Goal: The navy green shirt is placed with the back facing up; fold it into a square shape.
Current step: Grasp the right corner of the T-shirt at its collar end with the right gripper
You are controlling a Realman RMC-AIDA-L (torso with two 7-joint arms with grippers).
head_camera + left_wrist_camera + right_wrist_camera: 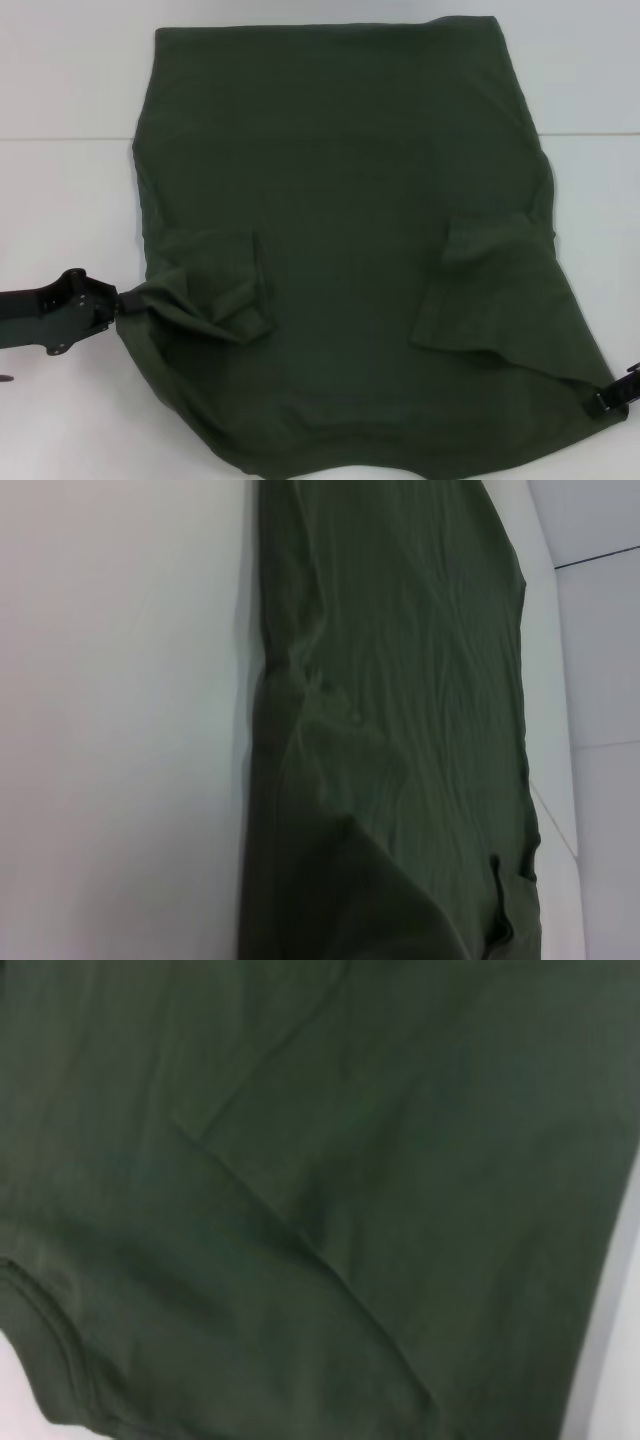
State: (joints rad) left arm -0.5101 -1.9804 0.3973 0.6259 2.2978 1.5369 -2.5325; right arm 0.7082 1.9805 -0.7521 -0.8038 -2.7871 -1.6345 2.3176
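Observation:
The navy green shirt point(340, 200) lies spread on the white table, plain side up, and is far wider than either gripper. Both short sleeves are folded inward onto the body, one on the left point(215, 285) and one on the right point(485, 290). My left gripper point(118, 303) is at the shirt's left edge, shut on a pinch of fabric drawn to a point. At the near right corner my right gripper point(600, 398) is shut on the stretched shoulder edge. The left wrist view shows the shirt point(400, 730) lengthwise. In the right wrist view, shirt point(300, 1160) fabric fills nearly everything.
The white table point(60, 120) shows bare on both sides of the shirt, and a seam line point(60, 138) crosses it at the far left and right. The shirt's near edge runs off the bottom of the head view.

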